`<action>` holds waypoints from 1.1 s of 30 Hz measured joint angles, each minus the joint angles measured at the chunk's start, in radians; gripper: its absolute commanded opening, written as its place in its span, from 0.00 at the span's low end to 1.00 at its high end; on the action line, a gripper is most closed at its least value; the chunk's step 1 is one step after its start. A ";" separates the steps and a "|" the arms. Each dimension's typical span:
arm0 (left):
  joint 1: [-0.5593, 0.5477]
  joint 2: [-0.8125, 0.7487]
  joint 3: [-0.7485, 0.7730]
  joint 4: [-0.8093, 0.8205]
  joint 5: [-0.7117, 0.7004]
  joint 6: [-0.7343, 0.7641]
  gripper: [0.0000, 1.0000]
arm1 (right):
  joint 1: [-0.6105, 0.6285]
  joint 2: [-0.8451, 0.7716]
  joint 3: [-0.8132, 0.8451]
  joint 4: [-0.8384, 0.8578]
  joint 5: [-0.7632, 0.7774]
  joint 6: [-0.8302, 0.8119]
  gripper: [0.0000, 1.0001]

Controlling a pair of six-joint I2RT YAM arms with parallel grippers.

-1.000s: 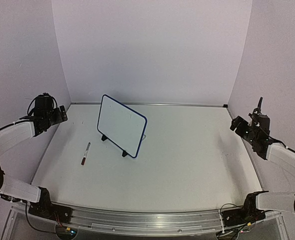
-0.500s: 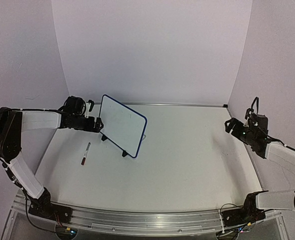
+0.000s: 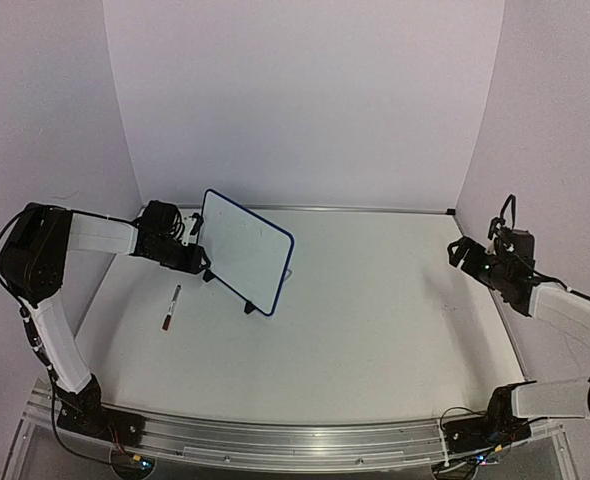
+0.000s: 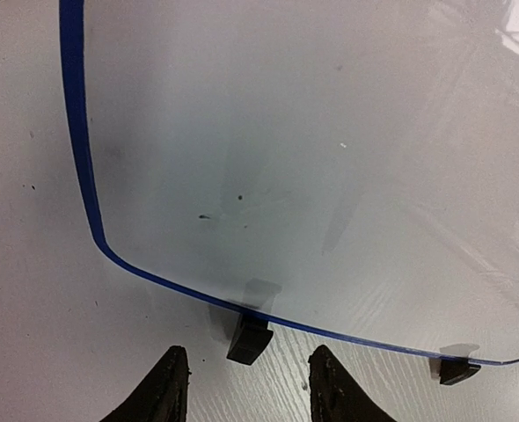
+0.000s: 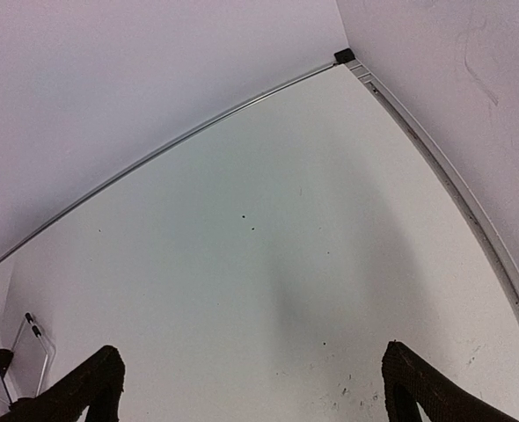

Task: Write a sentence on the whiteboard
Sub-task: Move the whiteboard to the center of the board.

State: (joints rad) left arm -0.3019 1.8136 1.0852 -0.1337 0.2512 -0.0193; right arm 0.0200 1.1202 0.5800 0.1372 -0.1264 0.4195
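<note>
Progress: sentence not begun | small blue-framed white whiteboard point(image 3: 243, 250) stood upright left of white table point(image 3: 395, 320) centre, face blank | slim marker pen point(image 3: 170, 307) lying nearby, ungrasped | left gripper point(image 4: 249, 352) parted at board's black foot point(image 4: 249, 338), empty | right gripper point(image 5: 251, 350) spread wide, empty.

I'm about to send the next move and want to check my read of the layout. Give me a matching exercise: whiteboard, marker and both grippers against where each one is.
Things:
1. whiteboard
2. marker
3. left gripper
4. right gripper

Places:
A. lying flat on the table, left of the board and nearer the arms
B. over bare table on the right side, jaws wide
C. standing on its black feet, left of centre
D. low at the board's edge, fingers apart

Pairs: 1-C, 2-A, 3-D, 4-B
</note>
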 measured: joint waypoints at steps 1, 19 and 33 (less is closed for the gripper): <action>0.000 0.010 0.001 0.000 0.003 0.000 0.40 | 0.000 0.004 0.000 0.002 -0.001 0.001 0.98; -0.002 0.084 0.027 -0.006 0.019 -0.006 0.29 | 0.000 0.013 0.000 0.028 -0.014 0.013 0.98; -0.021 0.109 0.072 -0.024 0.033 0.000 0.19 | 0.000 0.026 0.000 0.035 -0.020 0.016 0.98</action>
State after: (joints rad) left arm -0.3228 1.9224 1.1572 -0.1574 0.2844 -0.0192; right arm 0.0200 1.1465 0.5800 0.1721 -0.1467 0.4355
